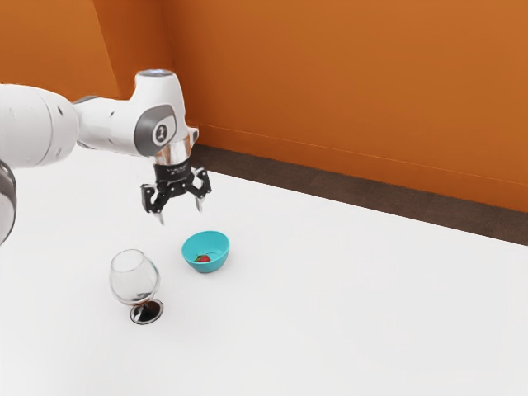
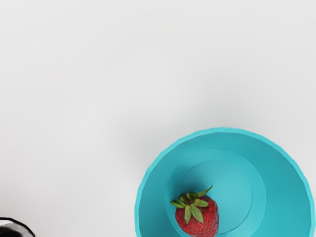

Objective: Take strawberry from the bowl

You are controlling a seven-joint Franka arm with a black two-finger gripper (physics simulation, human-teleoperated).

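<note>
Strawberry: the red fruit (image 2: 203, 221) with its green leafy cap is in the bowl, lying on the inside bottom, off centre on the side toward the glass.
Bowl: turquoise and round (image 2: 285, 175), it stands upright on the desk, its mouth open to me.
End effector: the black end effector (image 1: 180, 212) hangs above the desk near the bowl, higher than its rim and apart from it; it is released, the two pale fingers (image 1: 199, 204) well separated.
Arm: white with grey trim (image 1: 109, 126), it reaches in from the exterior view's left and bends down at the wrist.
Glass: a clear, round-bellied stemmed glass (image 1: 134, 280) stands near the bowl, not touching it; the dark-edged curve in the wrist view's corner is probably its foot.
Desk: plain white (image 1: 371, 313), under bowl and glass alike.
Wall: orange (image 1: 346, 82), beyond a dark brown band (image 1: 330, 184) behind the desk.
</note>
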